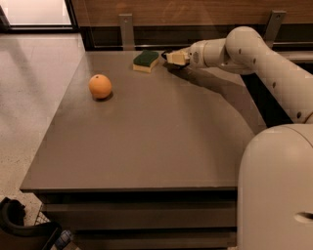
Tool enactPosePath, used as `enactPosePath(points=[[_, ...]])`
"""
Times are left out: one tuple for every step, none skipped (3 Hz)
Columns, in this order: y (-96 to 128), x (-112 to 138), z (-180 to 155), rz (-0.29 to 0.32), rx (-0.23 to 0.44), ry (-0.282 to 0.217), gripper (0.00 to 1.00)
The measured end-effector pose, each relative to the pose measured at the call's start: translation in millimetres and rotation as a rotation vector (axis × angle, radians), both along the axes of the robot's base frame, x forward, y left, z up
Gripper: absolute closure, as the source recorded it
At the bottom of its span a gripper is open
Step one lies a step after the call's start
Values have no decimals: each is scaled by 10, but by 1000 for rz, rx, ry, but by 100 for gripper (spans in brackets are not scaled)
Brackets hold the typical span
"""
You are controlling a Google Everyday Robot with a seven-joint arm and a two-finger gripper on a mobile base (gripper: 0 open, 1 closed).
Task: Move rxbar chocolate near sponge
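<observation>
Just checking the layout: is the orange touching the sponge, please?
No, the orange lies well apart from the sponge, which sits at the far edge beside the claw.

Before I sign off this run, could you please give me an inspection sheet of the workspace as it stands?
Surface: flat grey-brown table; no spills seen.
Job's things: sponge, green side up, near the far edge. The rxbar chocolate is not plainly seen; a dark strip at the tool may be it.
Clutter: one orange on the left, well apart from the sponge.
Grippers: tool just right of the sponge, low over the table, its arm reaching in from the right.
Cables: nothing seen.
Surroundings: speckled floor at left, wood wall behind, a dark object on the floor at bottom left.
</observation>
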State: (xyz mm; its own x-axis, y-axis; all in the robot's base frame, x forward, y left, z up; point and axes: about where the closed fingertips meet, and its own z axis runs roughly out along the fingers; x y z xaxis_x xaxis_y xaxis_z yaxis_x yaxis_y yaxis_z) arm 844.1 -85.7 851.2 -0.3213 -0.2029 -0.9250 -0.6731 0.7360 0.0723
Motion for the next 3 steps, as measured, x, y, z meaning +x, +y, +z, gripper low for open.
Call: enactPosePath(points=[[31,3,-17,4,1,2,35],[75,6,-41,9,2,6,4],[92,7,-49,12,2,7,0]])
